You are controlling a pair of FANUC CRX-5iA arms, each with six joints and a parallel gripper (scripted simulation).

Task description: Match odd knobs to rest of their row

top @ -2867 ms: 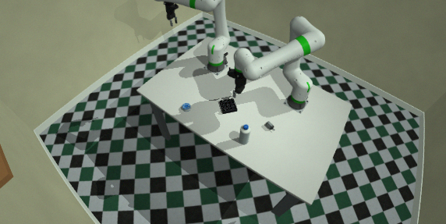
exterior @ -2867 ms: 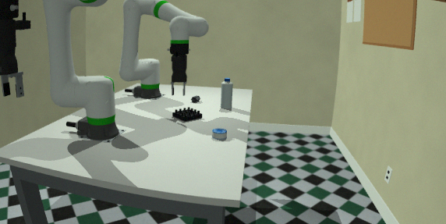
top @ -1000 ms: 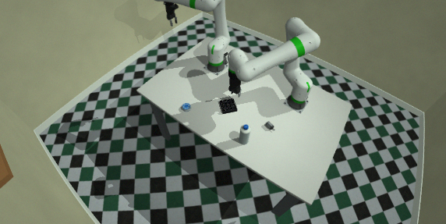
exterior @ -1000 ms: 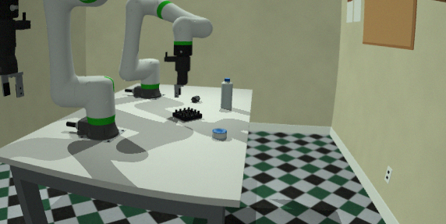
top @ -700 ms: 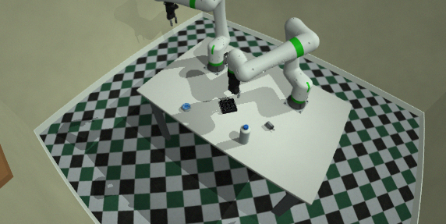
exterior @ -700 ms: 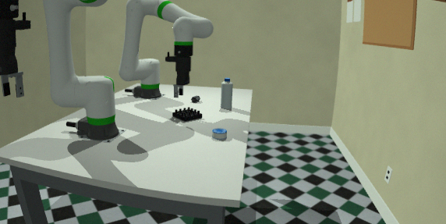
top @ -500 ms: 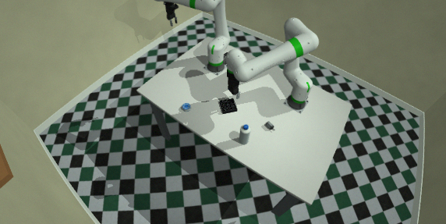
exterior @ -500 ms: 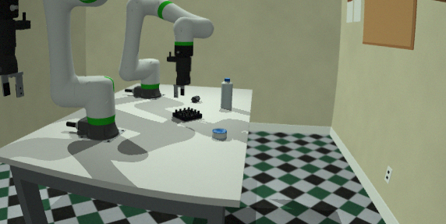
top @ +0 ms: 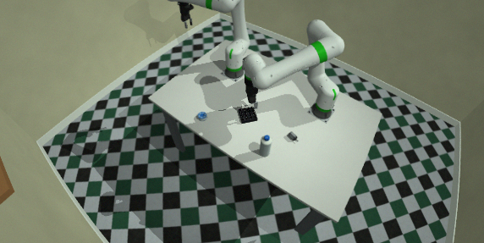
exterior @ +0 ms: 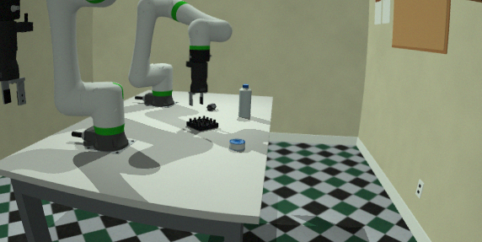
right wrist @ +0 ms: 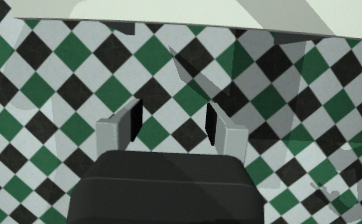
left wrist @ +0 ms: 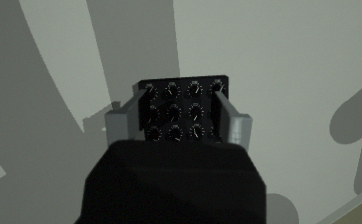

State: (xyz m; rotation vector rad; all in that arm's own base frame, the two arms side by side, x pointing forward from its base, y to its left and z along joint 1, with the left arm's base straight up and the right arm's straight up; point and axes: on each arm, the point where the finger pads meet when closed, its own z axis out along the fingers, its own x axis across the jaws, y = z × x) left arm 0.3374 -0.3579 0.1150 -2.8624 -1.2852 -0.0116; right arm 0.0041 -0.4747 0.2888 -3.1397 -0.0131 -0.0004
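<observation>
The black knob box [top: 247, 115] [exterior: 202, 126] [left wrist: 184, 103] lies on the table. My left gripper [top: 253, 104] [exterior: 196, 100] [left wrist: 180, 103] is open and empty above it, fingers pointing down. In the left wrist view the box is nearly square to the gripper. In its top line there, the second knob [left wrist: 171, 91] has a pale line slanting opposite to those of the other three. The finger and gripper body hide some knobs, including the nearest line; the labels are unreadable. My right gripper [top: 188, 25] [exterior: 13, 94] [right wrist: 174, 114] is open and empty, high beyond the table edge.
On the table [top: 321, 182] [exterior: 185, 194] stand a bottle with a blue cap [top: 265, 146] [exterior: 244, 103] and a low round blue-topped thing [top: 201, 116] [exterior: 237, 144]. A small dark object [top: 292, 136] [exterior: 211, 107] lies near the bottle.
</observation>
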